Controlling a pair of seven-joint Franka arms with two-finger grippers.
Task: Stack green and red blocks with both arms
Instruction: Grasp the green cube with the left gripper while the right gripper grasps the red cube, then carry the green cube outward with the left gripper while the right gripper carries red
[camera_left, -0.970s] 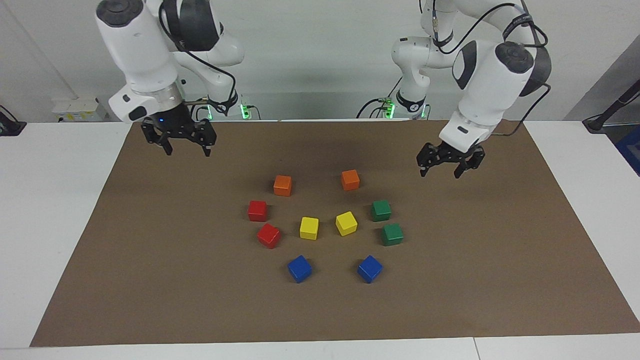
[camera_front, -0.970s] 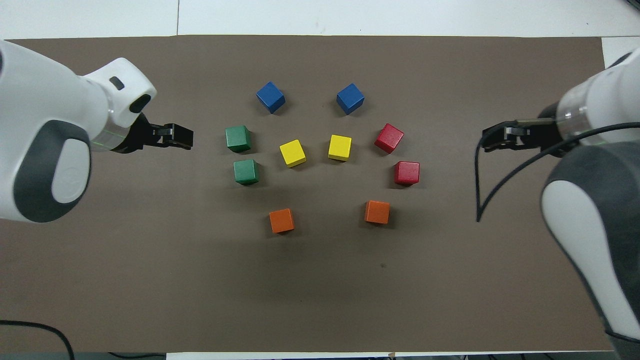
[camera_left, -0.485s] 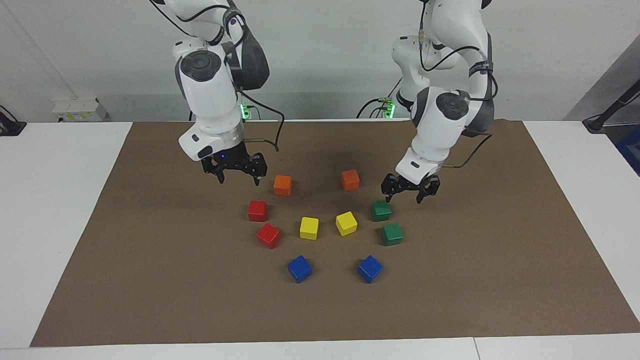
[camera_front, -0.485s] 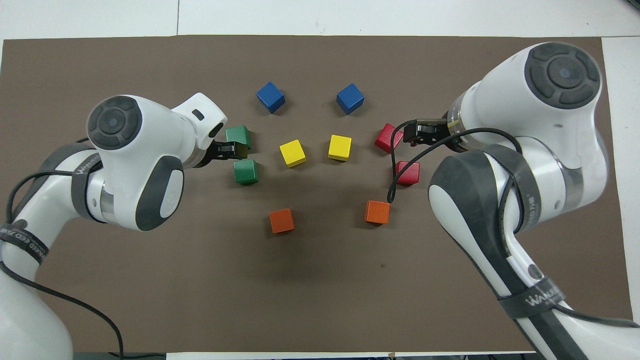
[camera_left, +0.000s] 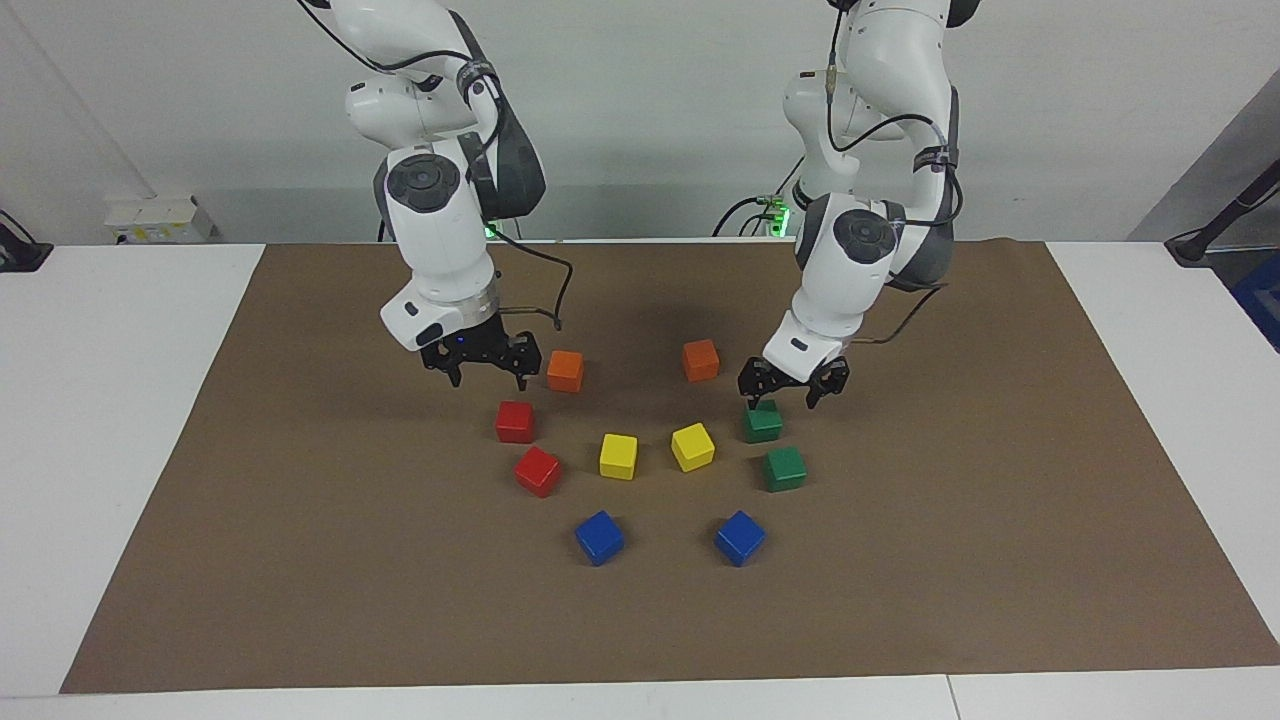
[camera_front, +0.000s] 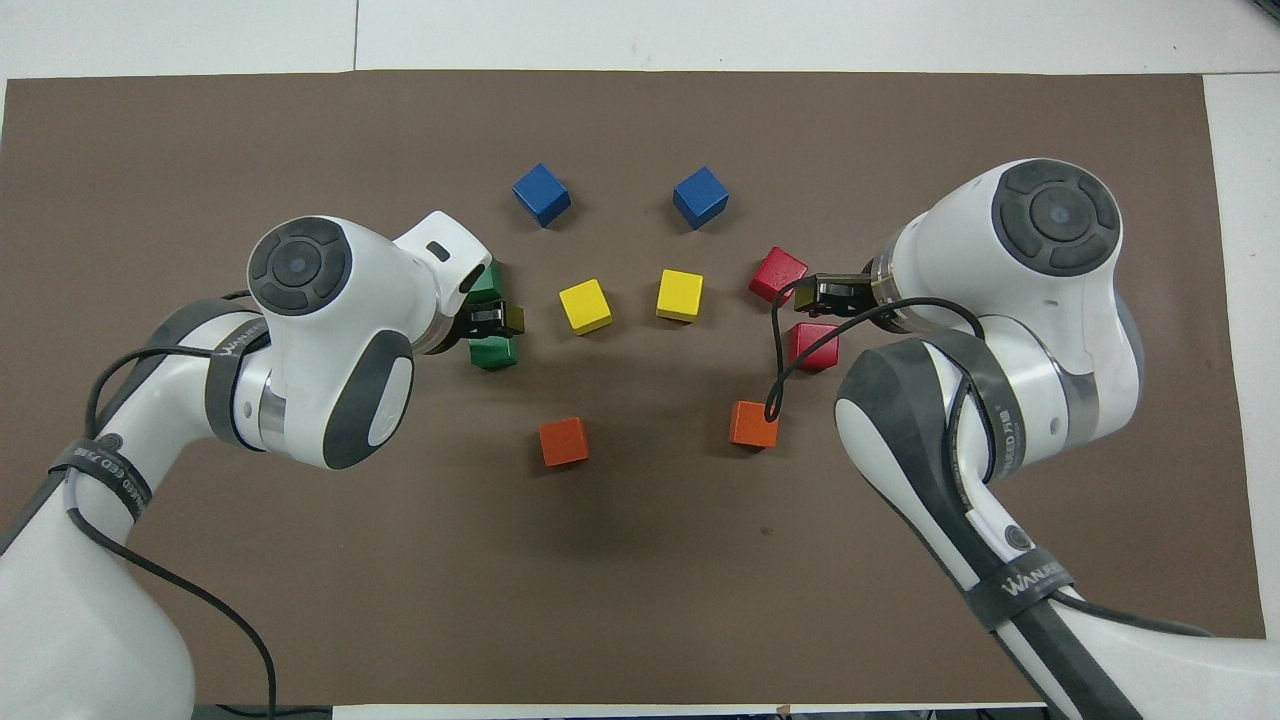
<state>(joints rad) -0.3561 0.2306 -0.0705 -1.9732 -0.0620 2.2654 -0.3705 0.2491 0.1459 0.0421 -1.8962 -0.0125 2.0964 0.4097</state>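
Note:
Two green blocks (camera_left: 762, 421) (camera_left: 785, 468) lie on the brown mat (camera_left: 300, 520) toward the left arm's end. Two red blocks (camera_left: 515, 421) (camera_left: 538, 470) lie toward the right arm's end. All four lie apart, none stacked. My left gripper (camera_left: 793, 388) is open and empty, low over the nearer green block. In the overhead view my left gripper (camera_front: 495, 318) partly hides both green blocks (camera_front: 493, 352) (camera_front: 488, 282). My right gripper (camera_left: 486, 375) is open and empty, raised over the mat just by the nearer red block. In the overhead view my right gripper (camera_front: 815, 297) shows between the red blocks (camera_front: 778, 275) (camera_front: 813, 346).
Two orange blocks (camera_left: 565, 370) (camera_left: 701, 359) lie nearest the robots, one beside my right gripper. Two yellow blocks (camera_left: 618, 455) (camera_left: 693, 446) lie in the middle. Two blue blocks (camera_left: 599, 537) (camera_left: 739, 537) lie farthest. White table (camera_left: 100, 400) surrounds the mat.
Both arms have swung in from the mat's ends toward the middle and come down. The left gripper is now over the green blocks, the right gripper by the red blocks. No block has moved.

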